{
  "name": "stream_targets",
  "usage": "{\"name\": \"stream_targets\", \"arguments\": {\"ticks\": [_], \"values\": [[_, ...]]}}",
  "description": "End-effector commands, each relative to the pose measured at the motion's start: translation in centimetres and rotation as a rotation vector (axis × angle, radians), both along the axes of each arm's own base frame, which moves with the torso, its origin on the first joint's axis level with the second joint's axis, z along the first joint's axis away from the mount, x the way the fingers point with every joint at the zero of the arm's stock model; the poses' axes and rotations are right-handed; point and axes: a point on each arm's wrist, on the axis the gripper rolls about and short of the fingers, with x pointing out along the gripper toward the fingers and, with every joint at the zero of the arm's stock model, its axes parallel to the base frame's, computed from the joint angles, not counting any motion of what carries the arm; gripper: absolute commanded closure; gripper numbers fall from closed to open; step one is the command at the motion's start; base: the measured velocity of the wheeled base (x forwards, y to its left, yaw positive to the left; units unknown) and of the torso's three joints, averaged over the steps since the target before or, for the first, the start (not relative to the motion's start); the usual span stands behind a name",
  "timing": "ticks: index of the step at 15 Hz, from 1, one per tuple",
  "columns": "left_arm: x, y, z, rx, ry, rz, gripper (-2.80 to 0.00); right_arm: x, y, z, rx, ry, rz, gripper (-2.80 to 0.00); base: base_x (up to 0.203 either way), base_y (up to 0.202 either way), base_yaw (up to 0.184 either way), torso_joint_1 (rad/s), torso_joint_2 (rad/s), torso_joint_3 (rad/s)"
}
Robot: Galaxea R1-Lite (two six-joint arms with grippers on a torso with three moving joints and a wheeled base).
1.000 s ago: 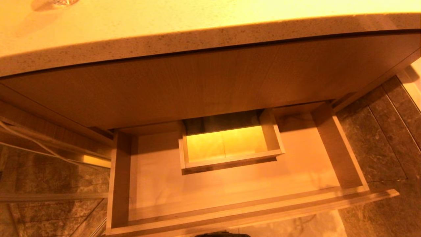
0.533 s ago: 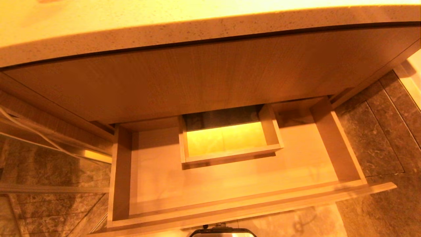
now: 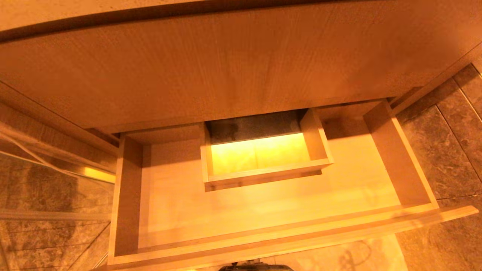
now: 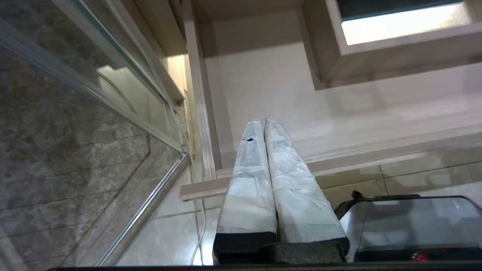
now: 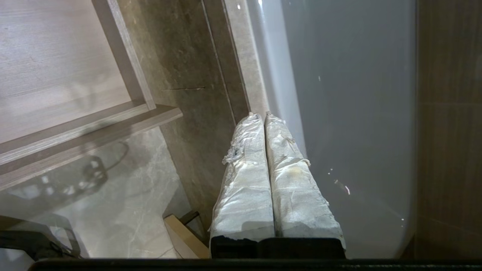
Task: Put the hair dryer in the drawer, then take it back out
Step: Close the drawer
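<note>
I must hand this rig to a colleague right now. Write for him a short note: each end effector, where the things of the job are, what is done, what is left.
Left end effector: shut, empty, over the near left part of the open drawer.
Right end effector: shut, empty, beside the drawer's right front corner, over the floor next to a white tub.
Drawer: pulled out; the floor of it is bare around the boxed cutout.
Hair dryer: in no view, so I cannot tell whether it has already gone in and come back out.
Left: find the hair dryer first; then decide which steps are still to do.
</note>
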Motion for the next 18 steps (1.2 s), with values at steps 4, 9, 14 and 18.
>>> {"name": "stream_targets", "arguments": {"ticks": [4, 9, 14, 18], "values": [[0.0, 0.0, 0.0, 0.0, 0.002, 0.0, 0.0, -0.6, 0.4, -0.2, -0.006, -0.006, 0.0, 0.0, 0.0, 0.0, 0.0, -0.228, 0.49, 0.261], [0.0, 0.0, 0.0, 0.0, 0.002, 0.0, 0.0, -1.3, 0.7, -0.5, -0.011, -0.013, 0.003, 0.0, 0.0, 0.0, 0.0, -0.212, 0.47, 0.252], [0.0, 0.0, 0.0, 0.0, 0.002, 0.0, 0.0, -1.5, 0.8, -1.0, -0.006, -0.004, 0.004, 0.0, 0.0, 0.0, 0.0, -0.141, 0.31, 0.17], [0.0, 0.0, 0.0, 0.0, 0.002, 0.0, 0.0, -0.8, 0.4, -1.8, 0.029, 0.049, -0.009, 0.0, 0.0, 0.0, 0.0, -0.011, 0.03, 0.021]]}}
